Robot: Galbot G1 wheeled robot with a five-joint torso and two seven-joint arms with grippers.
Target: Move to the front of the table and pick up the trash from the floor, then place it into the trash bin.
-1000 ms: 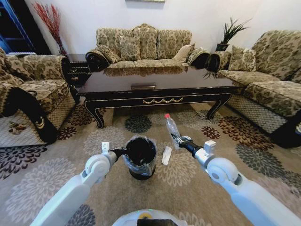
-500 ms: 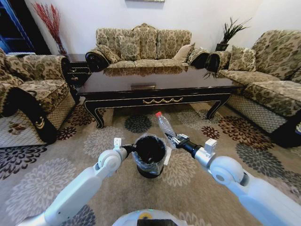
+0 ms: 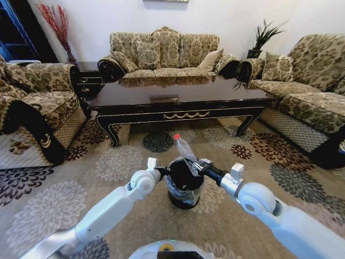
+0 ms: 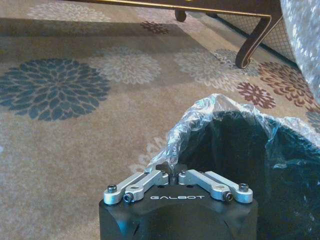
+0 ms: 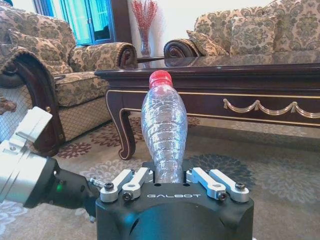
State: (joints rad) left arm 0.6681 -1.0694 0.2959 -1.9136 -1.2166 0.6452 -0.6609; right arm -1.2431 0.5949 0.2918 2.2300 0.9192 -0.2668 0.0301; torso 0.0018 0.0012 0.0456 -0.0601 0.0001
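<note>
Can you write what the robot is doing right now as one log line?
left gripper: shut on trash bin liner | right gripper: shut on bottle | bottle above bin | table behind

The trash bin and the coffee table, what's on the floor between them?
Bare patterned floor lies between the trash bin and the table in the head view; above it juts the bottle, held by the right gripper.

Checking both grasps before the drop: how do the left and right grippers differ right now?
The left gripper pinches the crinkled liner at the trash bin rim; the right gripper clamps the clear bottle near its base, red cap up. In the head view the left sits beside the bin, the right above its opening. Both are shut.
</note>
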